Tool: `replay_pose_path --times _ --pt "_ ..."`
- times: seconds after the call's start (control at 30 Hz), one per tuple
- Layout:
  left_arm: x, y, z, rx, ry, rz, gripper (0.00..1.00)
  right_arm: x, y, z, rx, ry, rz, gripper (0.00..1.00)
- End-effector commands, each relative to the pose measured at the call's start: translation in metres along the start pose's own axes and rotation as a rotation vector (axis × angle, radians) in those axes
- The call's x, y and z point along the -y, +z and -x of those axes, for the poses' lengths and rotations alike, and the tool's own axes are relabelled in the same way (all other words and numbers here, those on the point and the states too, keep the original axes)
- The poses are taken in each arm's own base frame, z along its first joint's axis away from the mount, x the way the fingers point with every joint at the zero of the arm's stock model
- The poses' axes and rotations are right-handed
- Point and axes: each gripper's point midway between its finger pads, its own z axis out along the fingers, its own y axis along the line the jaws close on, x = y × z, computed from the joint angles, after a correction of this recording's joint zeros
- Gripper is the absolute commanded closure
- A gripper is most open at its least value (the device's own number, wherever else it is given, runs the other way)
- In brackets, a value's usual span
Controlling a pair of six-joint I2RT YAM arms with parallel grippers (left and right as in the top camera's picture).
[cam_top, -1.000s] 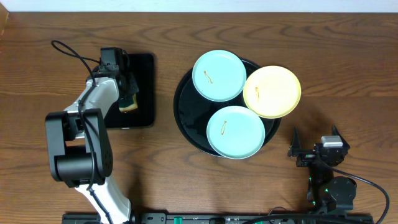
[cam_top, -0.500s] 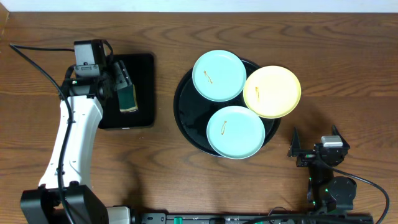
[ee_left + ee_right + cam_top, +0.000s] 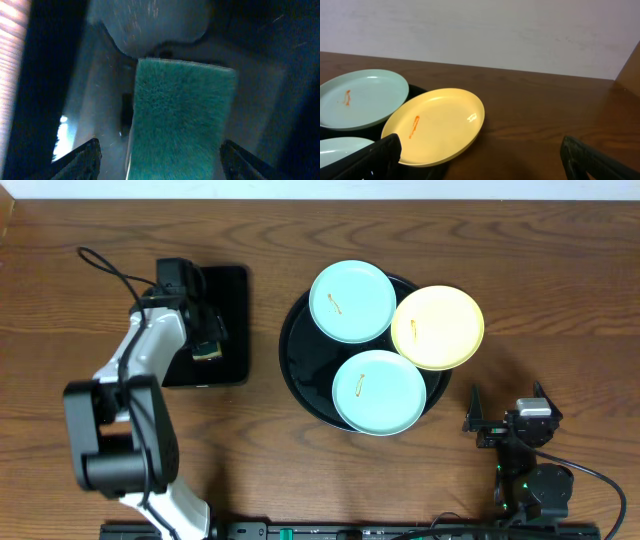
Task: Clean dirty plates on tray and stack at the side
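While the three plates are not yet wiped, the step in hand is, as we judge it, the setting down of the sponge [image 3: 182,115], which lies on the small rectangular tray [image 3: 232,290] at the left of the table. We see the left gripper [image 3: 159,152] just above it with its jaws spread, one fingertip on each side of the green face, and no pinch on it that we can see. The right gripper [image 3: 480,155] waits at the near right, its jaws spread wide and holding nothing. On the round black tray [image 3: 310,370] we find the far blue plate [image 3: 352,302], the near blue plate [image 3: 380,392] and the yellow plate [image 3: 437,327], which hangs over the right rim; each one carries a small orange streak. The bare tabletop [image 3: 560,300] at the right is free for the stack. For the next move we think the left jaws must rise clear of the sponge and leave it on the tray.
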Motion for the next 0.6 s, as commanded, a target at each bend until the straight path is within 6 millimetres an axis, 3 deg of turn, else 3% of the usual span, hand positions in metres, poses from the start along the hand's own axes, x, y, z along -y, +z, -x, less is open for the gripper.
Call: replay_pose_path --times 0.0,0.07,0.13,0.17,0.2,0.3,0.57 --pt "-0.005 0.026 -0.019 -0.074 0.015 0.027 0.23 -0.002 0.0 -0.002 -0.006 0.016 0.009 0.01" --pt "-0.006 0.035 -0.025 -0.1 0.022 0.033 0.24 -0.002 0.0 -0.002 -0.006 0.016 0.008 0.01" --pt "-0.006 0.041 -0.028 -0.114 0.026 0.037 0.34 -0.002 0.0 -0.002 -0.006 0.016 0.008 0.01" --pt "-0.006 0.041 -0.028 -0.112 0.031 0.036 0.45 -0.002 0.0 -0.002 -0.006 0.016 0.008 0.01" --pt "-0.006 0.039 -0.026 -0.106 0.037 0.034 0.62 -0.002 0.0 -0.002 -0.006 0.016 0.008 0.01" --pt "-0.004 0.024 -0.017 -0.081 0.035 0.028 0.9 -0.002 0.0 -0.002 -0.006 0.016 0.009 0.01" --pt "0.004 -0.074 0.015 0.096 0.019 -0.065 0.93 -0.002 0.0 -0.002 -0.006 0.016 0.008 0.01"
